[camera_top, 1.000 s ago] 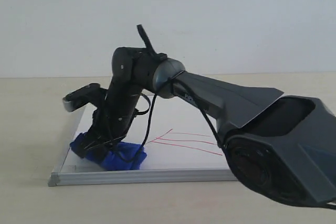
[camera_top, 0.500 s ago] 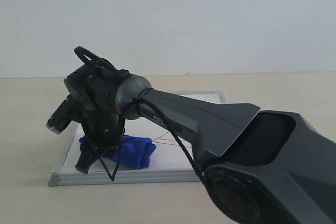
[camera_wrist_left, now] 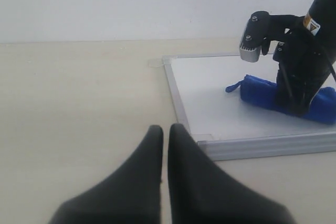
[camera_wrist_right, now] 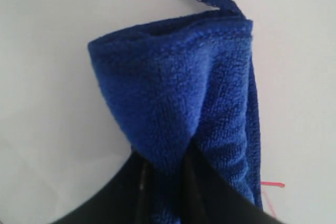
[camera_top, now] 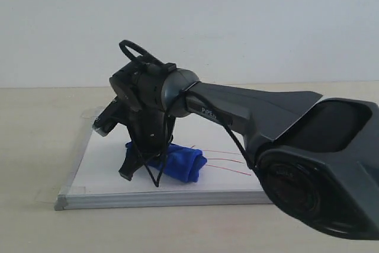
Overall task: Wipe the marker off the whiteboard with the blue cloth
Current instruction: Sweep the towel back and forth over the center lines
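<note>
The whiteboard (camera_top: 100,167) lies flat on the table, silver-framed. The blue cloth (camera_top: 180,164) rests on its near half as a rolled bundle. My right gripper (camera_top: 144,169) points down and is shut on the cloth, pinching a fold of the blue cloth (camera_wrist_right: 173,93) between its black fingers (camera_wrist_right: 210,182). Thin red marker lines (camera_top: 228,166) run out from the cloth's right side, and a short red marker stroke (camera_wrist_right: 273,184) shows beside the cloth. My left gripper (camera_wrist_left: 165,129) is shut and empty, held well above the table outside the whiteboard's (camera_wrist_left: 210,98) near corner.
Beige table (camera_top: 35,140) surrounds the board, with a white wall behind. Clear tape tabs (camera_top: 48,195) hold the board's corners. The right arm's large dark link (camera_top: 320,164) fills the lower right of the exterior view and hides part of the board.
My right gripper has dragged the cloth from the board's near left corner rightward over the red lines. The lines' left ends no longer show. The wrist has also turned.
</note>
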